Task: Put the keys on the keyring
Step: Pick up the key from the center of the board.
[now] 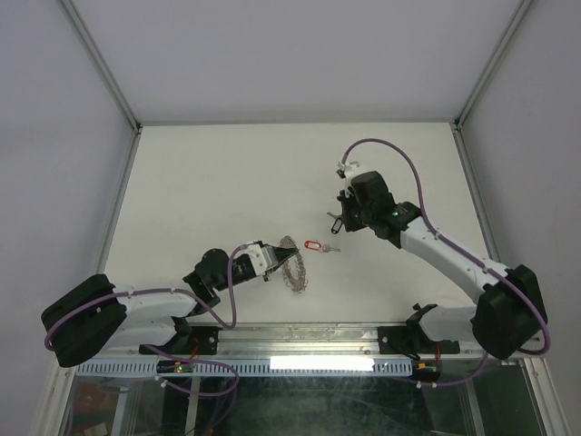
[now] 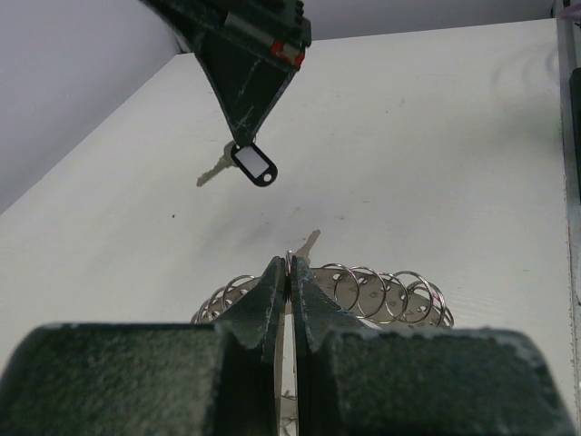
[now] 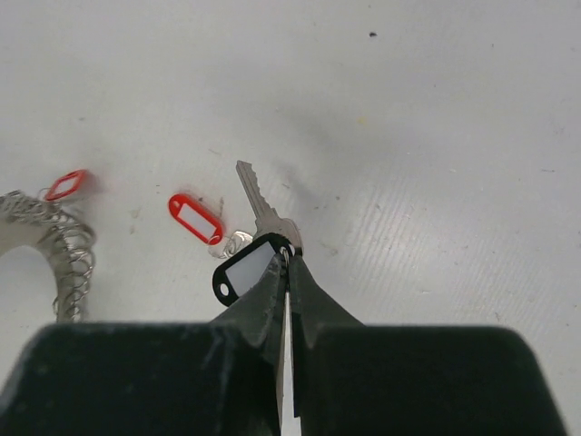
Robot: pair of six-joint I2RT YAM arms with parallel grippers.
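Pincers are both closed on something. The left pincer (image 2: 289, 265) is clamped on the flat rim of the ring (image 2: 386, 295) and holds it tilted off the counter (image 1: 227, 173), likely so the wire loops face the other arm and stay steady for threading. The right pincer (image 3: 286, 262) is shut on the black key (image 3: 247, 269) at its small split ring. Tag and blade dangle free above the counter, well apart from the ring, probably so they can be carried across to a loop. Between the arms, the red key (image 3: 194, 218) lies flat and untouched, just beside the ring. A second red tag (image 3: 68, 184) sits at the ring's rim. Whether it is threaded on, I cannot tell.
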